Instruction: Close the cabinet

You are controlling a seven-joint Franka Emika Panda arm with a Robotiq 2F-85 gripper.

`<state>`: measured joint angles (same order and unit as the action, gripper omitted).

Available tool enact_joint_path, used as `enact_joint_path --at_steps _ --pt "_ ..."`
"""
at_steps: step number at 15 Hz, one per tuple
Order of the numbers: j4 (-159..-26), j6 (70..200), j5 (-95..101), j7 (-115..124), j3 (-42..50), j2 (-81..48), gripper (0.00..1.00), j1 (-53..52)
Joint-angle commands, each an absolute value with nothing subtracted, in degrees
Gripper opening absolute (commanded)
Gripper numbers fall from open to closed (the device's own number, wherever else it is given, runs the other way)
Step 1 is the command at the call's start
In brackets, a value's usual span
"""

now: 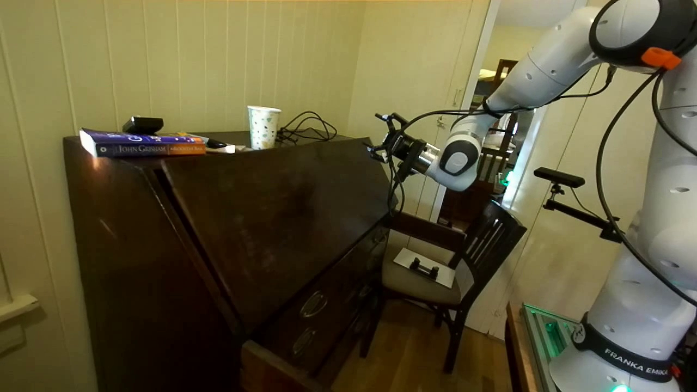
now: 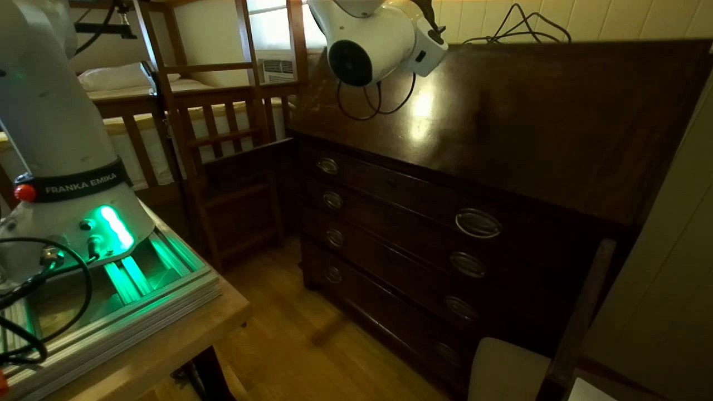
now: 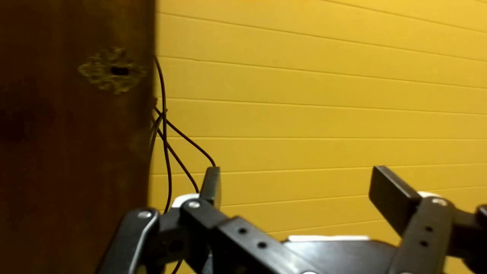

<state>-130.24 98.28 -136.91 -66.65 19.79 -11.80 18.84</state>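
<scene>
In an exterior view, the cabinet [image 1: 130, 256] fills left and centre: a book [image 1: 150, 146] by its top edge, a dark slit [image 1: 188, 228] along the left edge of its slanted front panel [image 1: 277, 218], a paper cup [image 1: 264, 128] and cables [image 1: 292, 133] on top. Near the panel's upper-right corner hangs the gripper [image 1: 375, 132], jaws wide apart, open room between. Lower right, floor [image 1: 482, 356] parts the chair [image 1: 411, 284] from the bench [image 1: 514, 343].

dark wooden cabinet [image 2: 412, 197], slanted front panel [image 1: 277, 223] up
</scene>
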Motion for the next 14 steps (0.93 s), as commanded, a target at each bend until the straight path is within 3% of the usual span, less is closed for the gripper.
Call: enact_joint_path --at_steps 1,6,14 --pt "-129.6 98.5 -137.1 -66.5 19.9 -12.3 1.00 18.5" --pt "-131.8 101.2 -134.6 -66.6 20.9 -11.6 1.00 18.7" --pt "-143.9 111.7 -102.1 -75.4 28.5 6.4 1.00 22.6"
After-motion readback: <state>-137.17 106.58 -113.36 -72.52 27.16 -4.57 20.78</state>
